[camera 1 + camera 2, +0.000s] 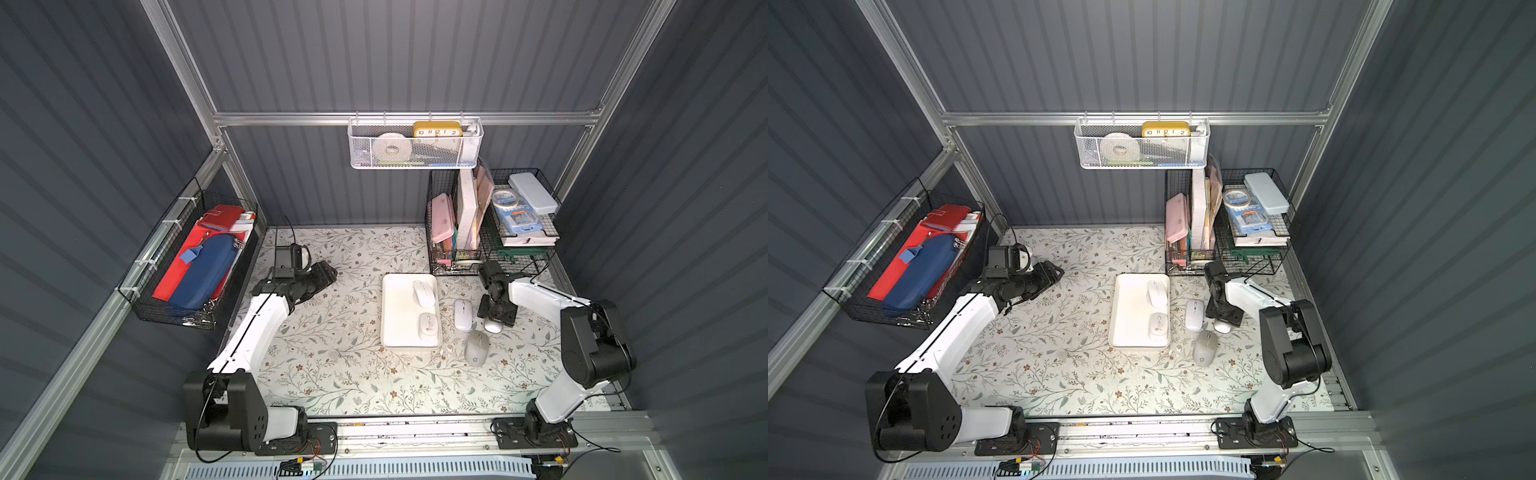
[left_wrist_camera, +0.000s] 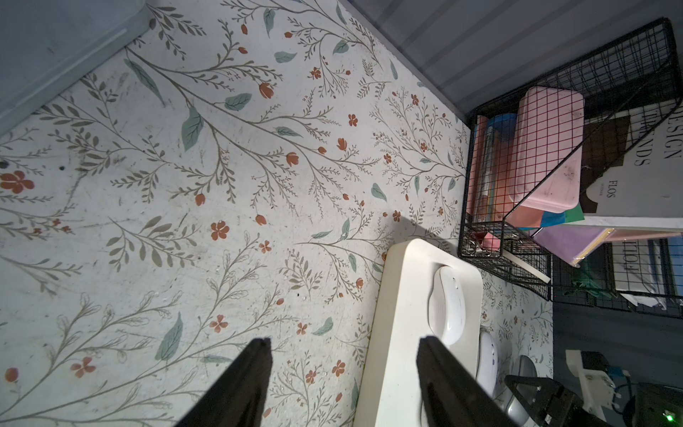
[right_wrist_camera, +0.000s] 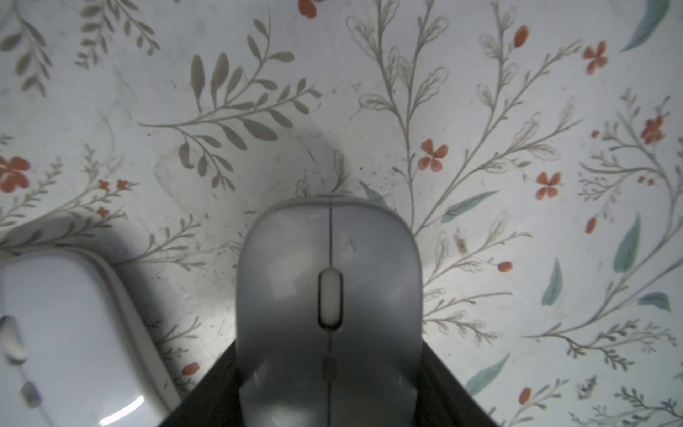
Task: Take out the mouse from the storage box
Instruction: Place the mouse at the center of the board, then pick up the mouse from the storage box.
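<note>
Right tool (image 1: 495, 318) is pointing straight down, clamped on a pale mouse (image 3: 329, 281). In the right wrist view its dark fingers (image 3: 207, 399) press against both sides of the mouse's back half, and the scroll wheel end sticks out in front. Can't tell if the mouse is touching the floral surface (image 1: 332, 353) or hanging just above it.

That mouse is outside the storage box (image 1: 399, 316), off to the box's right and closer to the surface's right edge. The box itself sits a bit right of the middle of the surface, just in front of the black wire rack (image 1: 457, 232) in the back right corner.

Two mice are in the box, both along its right wall: the far mouse (image 1: 423, 293) up by the back right corner of the box and the near mouse (image 1: 428, 325) closer to its front.

A slim white mouse (image 1: 462, 314) lies on the surface between the box and the gripped one, close to both. A grey mouse (image 1: 477, 347) sits just in front of those, toward the front edge.

Left tool (image 2: 343, 342) is well away, toward the back left corner of the surface, aimed at the box. Its fingers are spread about halfway with nothing between them.
</note>
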### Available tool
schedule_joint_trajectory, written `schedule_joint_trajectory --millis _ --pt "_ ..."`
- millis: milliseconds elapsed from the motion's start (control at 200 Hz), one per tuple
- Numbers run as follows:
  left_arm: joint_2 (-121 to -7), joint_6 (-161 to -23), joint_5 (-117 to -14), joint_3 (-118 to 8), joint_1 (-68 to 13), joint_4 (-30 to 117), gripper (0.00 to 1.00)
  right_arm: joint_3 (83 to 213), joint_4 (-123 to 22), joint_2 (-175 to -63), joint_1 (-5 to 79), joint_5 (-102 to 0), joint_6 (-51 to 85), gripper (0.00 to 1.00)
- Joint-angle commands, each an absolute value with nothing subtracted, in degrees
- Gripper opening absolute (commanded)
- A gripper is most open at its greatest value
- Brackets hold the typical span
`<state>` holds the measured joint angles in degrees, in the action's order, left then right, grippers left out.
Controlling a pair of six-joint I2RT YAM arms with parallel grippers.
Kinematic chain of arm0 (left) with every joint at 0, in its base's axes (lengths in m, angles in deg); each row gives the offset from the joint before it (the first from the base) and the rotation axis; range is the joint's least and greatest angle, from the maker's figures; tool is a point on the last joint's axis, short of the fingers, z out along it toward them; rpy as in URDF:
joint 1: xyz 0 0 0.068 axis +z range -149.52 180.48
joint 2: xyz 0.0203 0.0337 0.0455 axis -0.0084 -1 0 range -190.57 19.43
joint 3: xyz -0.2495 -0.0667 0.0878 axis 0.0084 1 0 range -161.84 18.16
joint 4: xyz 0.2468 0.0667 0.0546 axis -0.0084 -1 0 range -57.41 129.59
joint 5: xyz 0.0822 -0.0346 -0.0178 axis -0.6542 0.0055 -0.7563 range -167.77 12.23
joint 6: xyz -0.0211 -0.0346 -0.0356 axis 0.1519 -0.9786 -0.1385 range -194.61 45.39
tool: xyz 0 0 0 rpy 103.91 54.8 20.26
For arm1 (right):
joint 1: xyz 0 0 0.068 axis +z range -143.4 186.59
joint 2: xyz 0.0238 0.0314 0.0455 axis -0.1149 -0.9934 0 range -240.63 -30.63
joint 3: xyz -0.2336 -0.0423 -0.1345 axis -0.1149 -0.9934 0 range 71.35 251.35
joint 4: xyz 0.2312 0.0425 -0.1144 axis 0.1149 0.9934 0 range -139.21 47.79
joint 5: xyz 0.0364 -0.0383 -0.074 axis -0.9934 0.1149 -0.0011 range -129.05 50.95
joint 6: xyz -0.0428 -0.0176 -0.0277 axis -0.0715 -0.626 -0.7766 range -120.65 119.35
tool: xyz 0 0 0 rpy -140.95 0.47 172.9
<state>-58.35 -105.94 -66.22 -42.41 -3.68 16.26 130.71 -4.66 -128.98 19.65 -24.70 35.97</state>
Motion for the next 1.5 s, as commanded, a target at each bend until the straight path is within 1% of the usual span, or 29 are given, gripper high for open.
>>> schedule_joint_trajectory --millis 0,90,215,320,485,550,670,760,835,945,980,1045,1106,1161,1251,1406,1496 --pt "-57.68 -104.68 -65.60 -42.10 -3.91 15.93 0.68 131.37 -6.67 -130.42 18.81 -25.88 34.55 0.56" --pt "-57.87 -104.50 -65.88 -42.44 -3.87 15.76 0.68 130.10 -7.38 -130.62 18.59 -26.80 34.34 0.60" --pt "-57.55 -104.44 -65.72 -42.06 -3.91 15.93 0.71 129.70 -7.42 -131.10 18.29 -26.92 33.81 0.64" --pt "-57.78 -104.36 -65.36 -42.12 -3.91 15.88 0.74 131.22 -6.22 -132.75 18.11 -27.48 32.75 0.73" --pt "-57.65 -104.05 -64.68 -41.92 -3.90 15.79 0.76 132.17 -5.10 -133.62 18.11 -28.69 32.51 0.76" --pt "-57.56 -104.07 -64.68 -42.02 -3.91 15.75 0.76 131.51 -4.86 -131.11 18.45 -27.83 33.21 0.76" --pt "-57.56 -103.94 -65.33 -42.13 -3.90 15.56 0.76 131.01 -4.31 -121.97 20.92 -27.24 32.99 0.76" --pt "-57.98 -103.89 -65.47 -42.22 -3.91 15.76 0.76 134.25 -2.39 -117.12 23.80 -26.51 31.15 0.76" --pt "-58.59 -104.37 -65.65 -42.22 -3.91 16.41 0.76 137.30 -2.46 -116.13 27.05 -28.05 29.38 0.76" --pt "-58.66 -105.34 -65.14 -41.48 -3.91 17.57 0.76 142.75 -3.77 -121.30 32.37 -33.03 26.61 0.75" --pt "-58.61 -105.63 -64.91 -41.13 -3.91 17.96 0.76 144.40 -4.77 -123.36 34.02 -33.25 26.27 0.74" --pt "-58.77 -105.89 -64.59 -40.95 -3.91 18.02 0.76 145.61 -11.24 -127.26 36.83 -33.93 24.88 0.73" --pt "-58.96 -105.82 -64.59 -41.07 -3.91 17.77 0.76 148.21 -14.02 -131.49 37.81 -34.06 24.46 0.73" --pt "-59.05 -105.73 -64.84 -41.33 -3.89 17.28 0.77 152.90 -12.13 -136.78 38.20 -35.29 23.06 0.73" --pt "-58.80 -105.64 -65.35 -41.34 -3.91 16.83 0.77 160.20 -10.91 -143.44 39.84 -32.20 21.00 0.73" --pt "-58.70 -105.01 -66.37 -42.00 -3.91 15.66 0.77 166.54 -9.96 -150.17 40.63 -30.29 19.39 0.74" --pt "-58.57 -104.77 -66.61 -42.13 -3.91 15.49 0.77 167.57 -10.48 -152.00 40.62 -29.45 18.07 0.75"
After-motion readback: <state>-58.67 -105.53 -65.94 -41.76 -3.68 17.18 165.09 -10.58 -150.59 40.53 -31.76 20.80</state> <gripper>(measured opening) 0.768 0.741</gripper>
